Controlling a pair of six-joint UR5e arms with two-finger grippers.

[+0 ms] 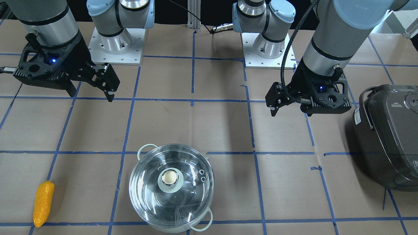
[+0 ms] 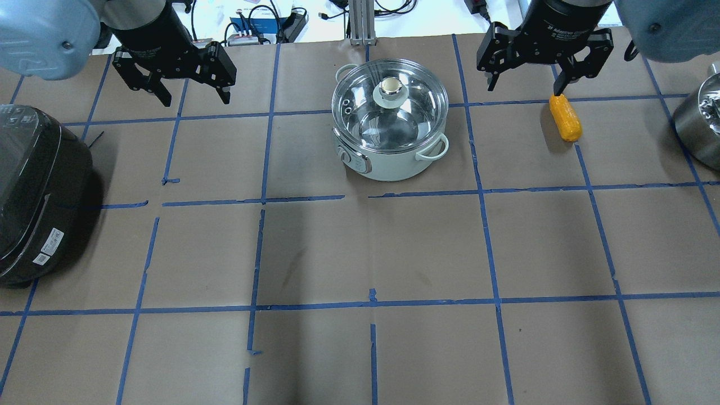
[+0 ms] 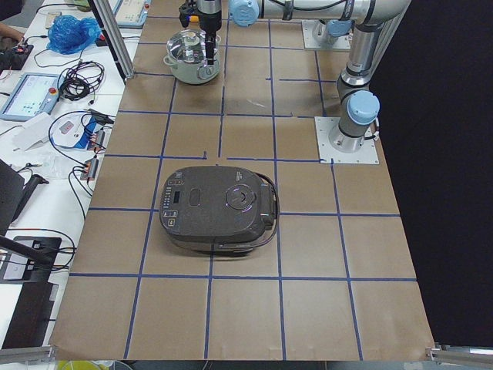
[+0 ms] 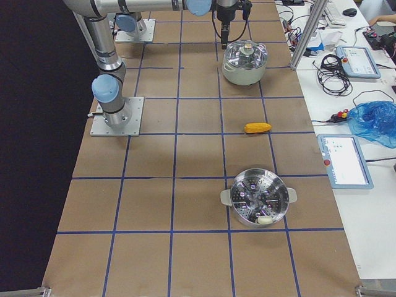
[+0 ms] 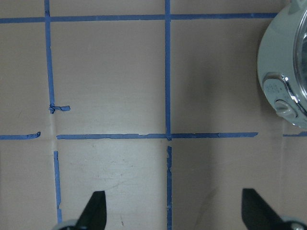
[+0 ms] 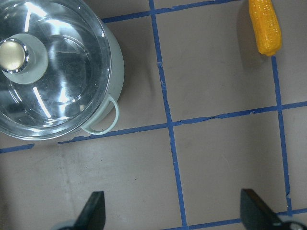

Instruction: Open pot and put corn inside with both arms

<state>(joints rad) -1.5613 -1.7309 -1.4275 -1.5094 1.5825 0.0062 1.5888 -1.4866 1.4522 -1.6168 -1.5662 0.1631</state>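
Observation:
The pot (image 2: 394,166) has a pale body and loop handles and stands at the far middle of the table. Its glass lid (image 2: 390,104) with a metal knob (image 1: 169,178) is on. The yellow-orange corn (image 2: 565,118) lies flat on the paper to the pot's right; it also shows in the right wrist view (image 6: 265,26). My left gripper (image 2: 196,98) is open and empty, hovering left of the pot. My right gripper (image 2: 523,85) is open and empty, hovering short of the corn's near end.
A dark grey rice cooker (image 2: 34,191) sits at the table's left side. A steel steamer pot (image 4: 255,198) stands at the right end, beyond the corn. The two arm bases (image 1: 116,42) (image 1: 267,45) are bolted on the robot's side.

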